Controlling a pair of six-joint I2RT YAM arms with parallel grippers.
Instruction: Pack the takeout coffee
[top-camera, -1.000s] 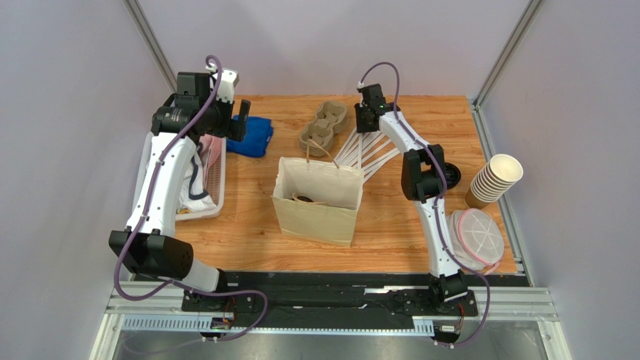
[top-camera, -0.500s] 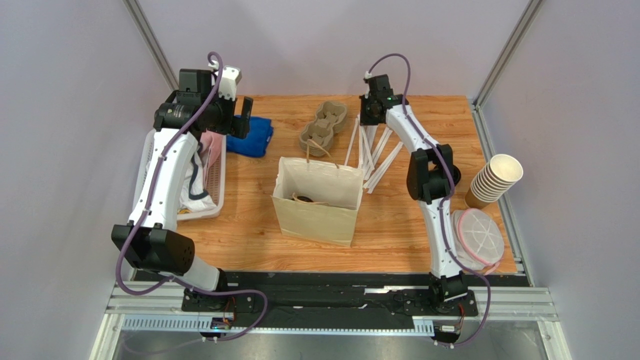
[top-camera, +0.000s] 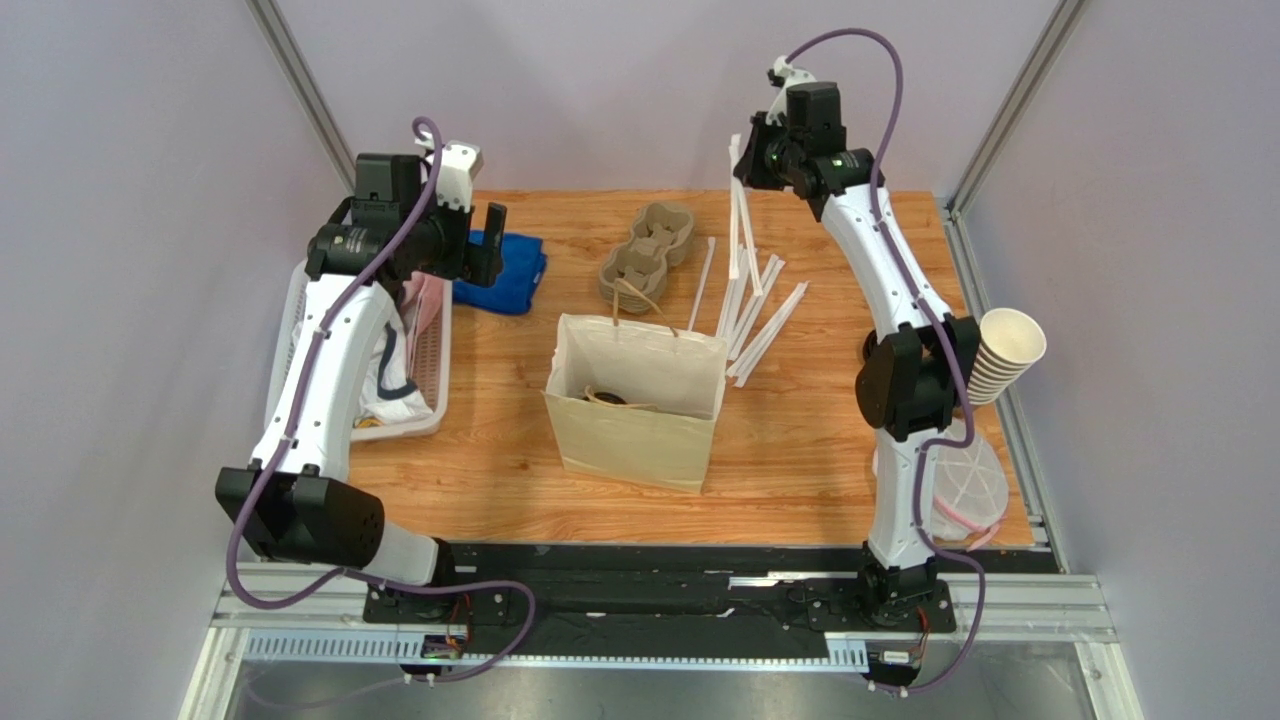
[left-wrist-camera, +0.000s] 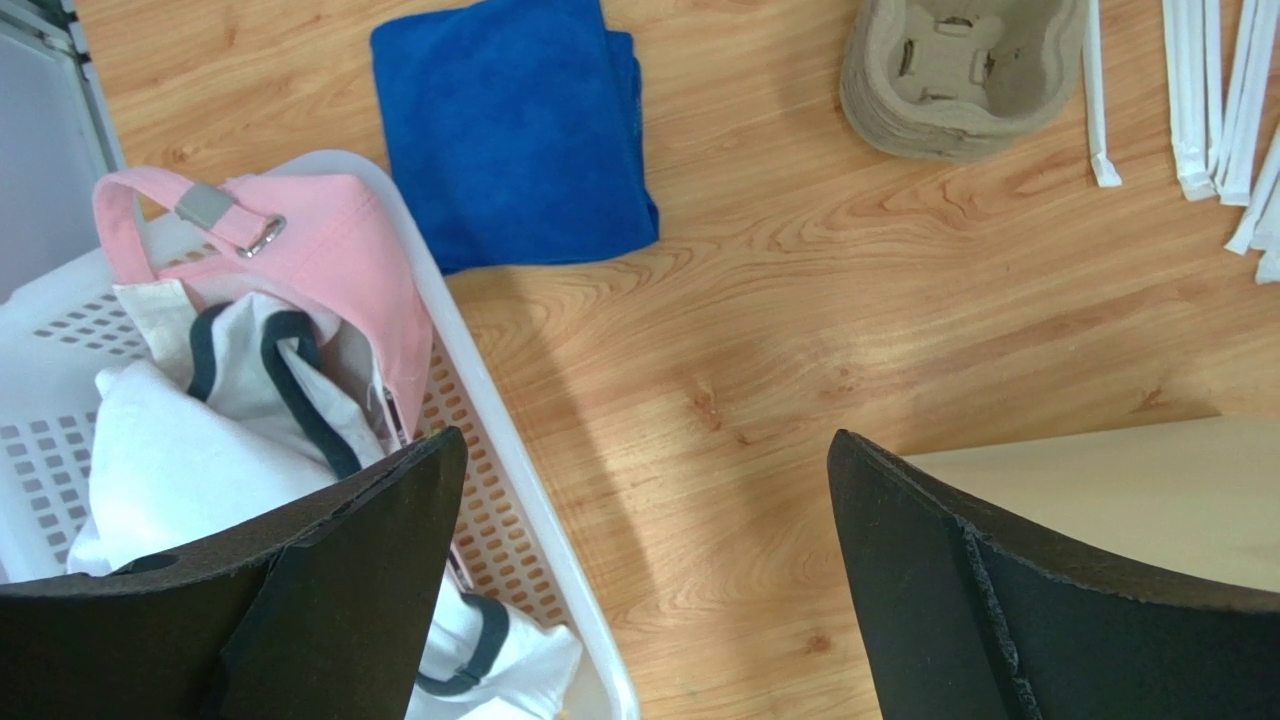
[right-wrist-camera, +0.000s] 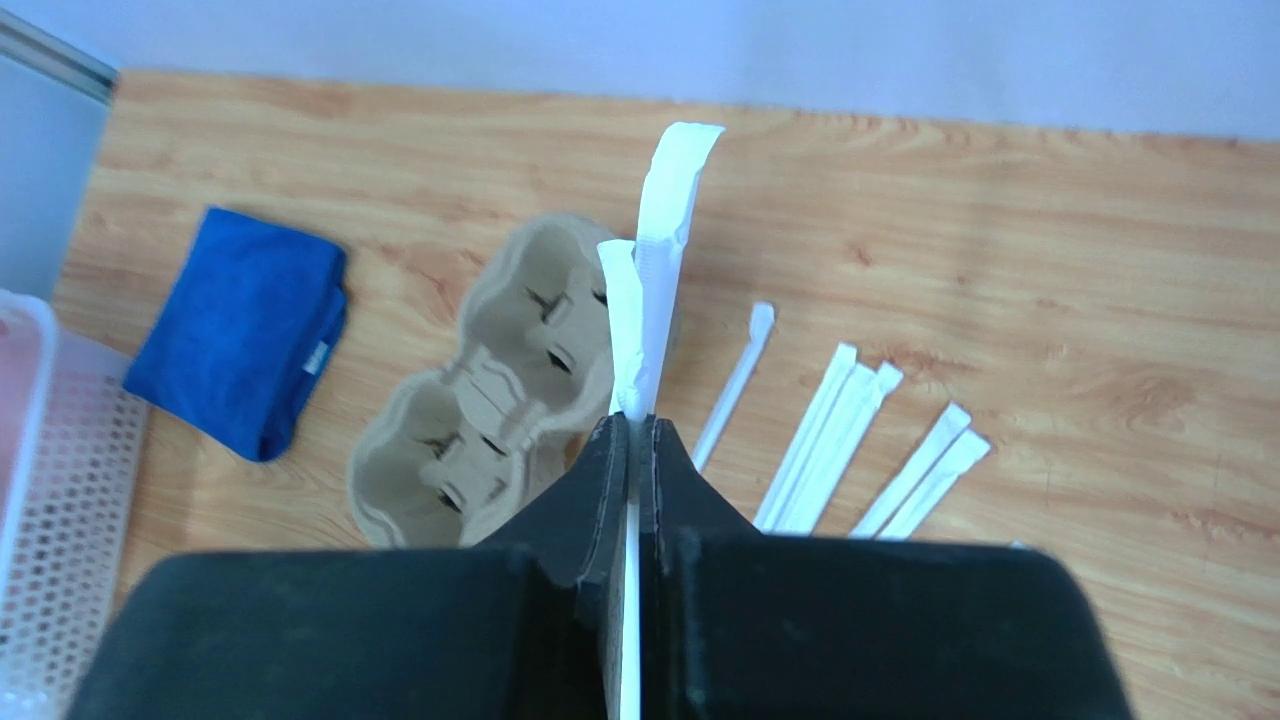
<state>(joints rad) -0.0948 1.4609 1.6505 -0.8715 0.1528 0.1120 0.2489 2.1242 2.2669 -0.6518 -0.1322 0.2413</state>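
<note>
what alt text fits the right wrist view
The right gripper is shut on two white paper-wrapped straws, holding them above a wooden table. Below lie a cardboard cup carrier, a folded blue cloth and loose straws.

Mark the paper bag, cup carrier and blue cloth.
paper bag (top-camera: 631, 443): top external view, front face.
cup carrier (left-wrist-camera: 962, 93): left wrist view, its top side.
blue cloth (left-wrist-camera: 519, 135): left wrist view, middle of the folded top.
</note>
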